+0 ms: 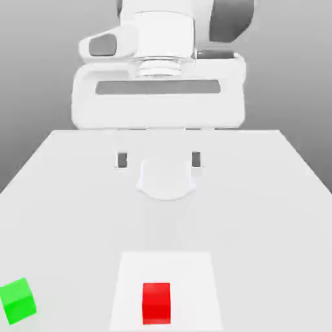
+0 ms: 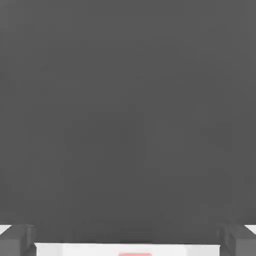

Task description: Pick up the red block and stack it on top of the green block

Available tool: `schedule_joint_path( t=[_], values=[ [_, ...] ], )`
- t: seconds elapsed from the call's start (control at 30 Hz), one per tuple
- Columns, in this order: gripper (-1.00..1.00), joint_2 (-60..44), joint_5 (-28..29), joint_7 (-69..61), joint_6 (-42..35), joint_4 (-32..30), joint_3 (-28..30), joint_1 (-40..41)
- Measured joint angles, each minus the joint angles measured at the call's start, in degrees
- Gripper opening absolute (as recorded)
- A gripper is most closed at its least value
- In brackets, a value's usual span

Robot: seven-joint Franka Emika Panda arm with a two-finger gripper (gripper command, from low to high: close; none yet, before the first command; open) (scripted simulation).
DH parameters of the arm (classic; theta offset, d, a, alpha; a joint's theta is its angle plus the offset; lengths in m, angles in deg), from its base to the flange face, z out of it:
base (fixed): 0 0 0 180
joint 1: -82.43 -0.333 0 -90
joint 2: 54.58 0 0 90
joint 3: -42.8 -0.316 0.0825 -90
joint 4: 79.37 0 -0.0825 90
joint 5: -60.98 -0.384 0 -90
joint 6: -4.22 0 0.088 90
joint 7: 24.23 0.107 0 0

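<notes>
Exterior view facing the arm across the table (image 1: 65, 194); hand view low, forward.

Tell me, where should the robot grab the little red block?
Probably from straight above, squeezing two opposite flat sides of the red block. It sits flat on a bright white square on the table with its top showing and open space all around; the green block lies well off toward the exterior view's left, so nothing crowds the gripper. As a cube, either pair of sides works.

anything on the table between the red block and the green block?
Nothing: in the exterior view, only the left part of the white square and bare table separate the red block from the green block.
</notes>
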Motion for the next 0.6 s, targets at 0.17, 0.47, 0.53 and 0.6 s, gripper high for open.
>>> schedule_joint_path(
  t=[0.17,0.47,0.53,0.6],
  values=[
    [0.0,-10.4,-0.2,-0.9,4.3,-2.4,0.3,0.2],
    [-1.0,-29.0,-0.7,-2.0,16.1,-2.9,-0.5,1.1],
    [-1.0,-29.0,-0.7,-2.0,16.1,-2.9,-0.5,1.1],
    [-1.0,-29.0,-0.6,-1.9,16.1,-2.9,-0.5,1.1]
  ],
)
